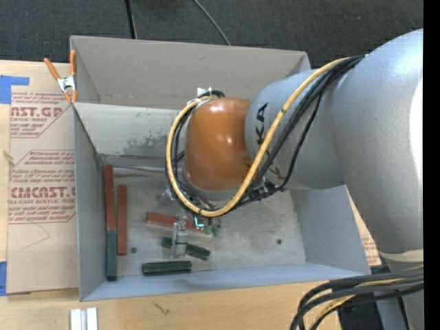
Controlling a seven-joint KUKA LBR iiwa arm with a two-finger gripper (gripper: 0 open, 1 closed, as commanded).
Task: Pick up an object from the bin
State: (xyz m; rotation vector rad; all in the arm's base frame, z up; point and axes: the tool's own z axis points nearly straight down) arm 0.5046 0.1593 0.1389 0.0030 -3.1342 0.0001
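Observation:
My gripper [180, 239] reaches down from under the orange cover to the bin floor, left of the middle. It stands in a small cluster of short bars. A red-brown bar [160, 219] lies just to its left, and a dark green bar [194, 251] lies slanted at its lower right. Another dark green bar [166, 267] lies flat a little nearer the front wall. Whether anything sits in the gripper is hidden by the cover and the cluster.
Two long red-brown sticks [108, 201] [122, 218] lie side by side along the left wall, the outer one ending in a dark green piece [111, 258]. The arm and its orange cover hang over the bin's middle and right.

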